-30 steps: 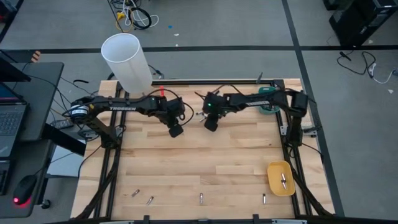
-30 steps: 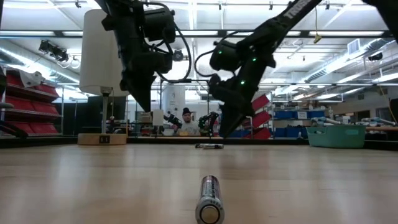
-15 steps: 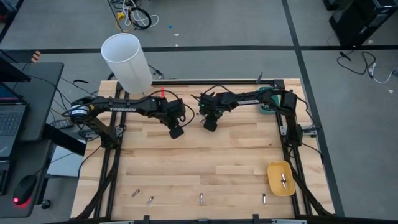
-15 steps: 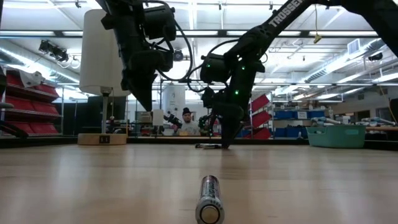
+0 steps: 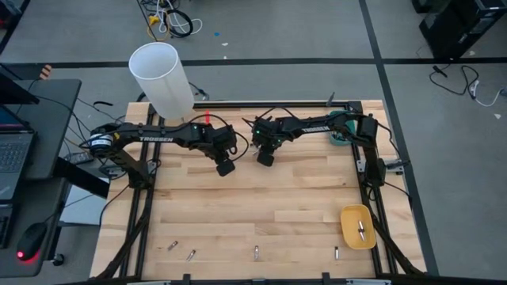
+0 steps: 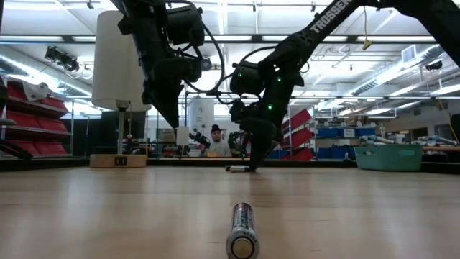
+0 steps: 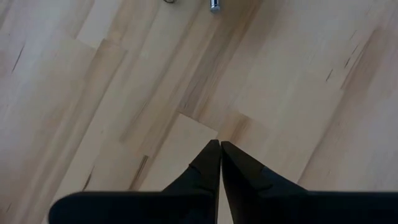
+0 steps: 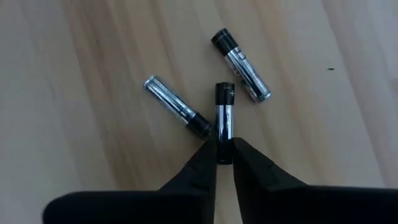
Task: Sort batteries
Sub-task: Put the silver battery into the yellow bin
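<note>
Three small silvery-and-dark batteries lie close together on the wooden table (image 5: 238, 206) near its far middle: one (image 8: 176, 115), another (image 8: 241, 56), and a middle battery (image 8: 224, 115) between them. My right gripper (image 8: 224, 155) (image 5: 265, 158) is down at the table, shut on the middle one. A little to its left, my left gripper (image 5: 225, 168) (image 7: 220, 146) hangs shut above bare wood, holding nothing. More batteries lie along the near edge (image 5: 256, 252) (image 5: 191, 255), one of them large in the low view (image 6: 242, 230). My right gripper pinches the middle battery's silvery end (image 8: 224, 144) between its two fingertips (image 8: 208, 158). The fingers come steeply from above. The battery's dark end (image 8: 224, 92) points away from the fingers. It lies low at the table among the other two (image 6: 241, 168).
A yellow tray (image 5: 358, 226) with one battery in it sits at the near right. A teal tray (image 6: 388, 157) stands at the far right. A tall white cylinder (image 5: 162, 79) rises at the far left corner. A person shows in the room beyond the table.
My right gripper has sunk to the table and shifted a little toward the left, ending at the cluster of batteries. The left arm has kept still.
</note>
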`<state>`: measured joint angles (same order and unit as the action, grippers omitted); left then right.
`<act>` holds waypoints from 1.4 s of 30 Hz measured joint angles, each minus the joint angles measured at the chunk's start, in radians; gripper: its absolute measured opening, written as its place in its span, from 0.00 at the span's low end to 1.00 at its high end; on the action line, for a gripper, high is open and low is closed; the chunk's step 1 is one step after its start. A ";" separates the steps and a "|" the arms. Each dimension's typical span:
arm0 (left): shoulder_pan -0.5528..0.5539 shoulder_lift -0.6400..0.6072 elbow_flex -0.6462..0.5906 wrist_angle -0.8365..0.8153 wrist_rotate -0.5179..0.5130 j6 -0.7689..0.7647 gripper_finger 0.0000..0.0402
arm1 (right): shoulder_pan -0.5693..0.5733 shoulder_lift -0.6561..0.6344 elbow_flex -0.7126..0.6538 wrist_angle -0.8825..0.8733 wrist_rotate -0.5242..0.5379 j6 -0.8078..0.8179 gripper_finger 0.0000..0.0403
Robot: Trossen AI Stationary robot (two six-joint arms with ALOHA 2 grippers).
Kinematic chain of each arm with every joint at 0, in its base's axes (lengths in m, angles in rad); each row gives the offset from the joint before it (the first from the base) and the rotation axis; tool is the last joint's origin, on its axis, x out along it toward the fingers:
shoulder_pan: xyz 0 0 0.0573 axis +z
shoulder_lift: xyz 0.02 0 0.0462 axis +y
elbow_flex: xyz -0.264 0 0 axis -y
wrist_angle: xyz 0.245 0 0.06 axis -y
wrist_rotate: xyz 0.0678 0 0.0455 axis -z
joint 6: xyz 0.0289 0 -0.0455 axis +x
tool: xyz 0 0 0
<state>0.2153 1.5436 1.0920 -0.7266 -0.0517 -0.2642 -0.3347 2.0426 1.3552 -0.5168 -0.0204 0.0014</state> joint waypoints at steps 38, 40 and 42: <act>-0.008 0.000 0.000 0.002 -0.033 0.028 0.08 | 0.040 0.003 -0.011 -0.014 0.044 0.083 0.25; -0.006 0.000 0.000 0.002 -0.037 0.035 0.07 | 0.041 0.009 -0.010 -0.017 0.048 0.085 0.23; -0.006 0.000 0.000 0.003 -0.041 0.048 0.07 | 0.040 0.011 -0.008 -0.029 0.050 0.096 0.17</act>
<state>0.2092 1.5436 1.0920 -0.7238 -0.0929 -0.2158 -0.2947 2.0533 1.3470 -0.5457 0.0295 0.0970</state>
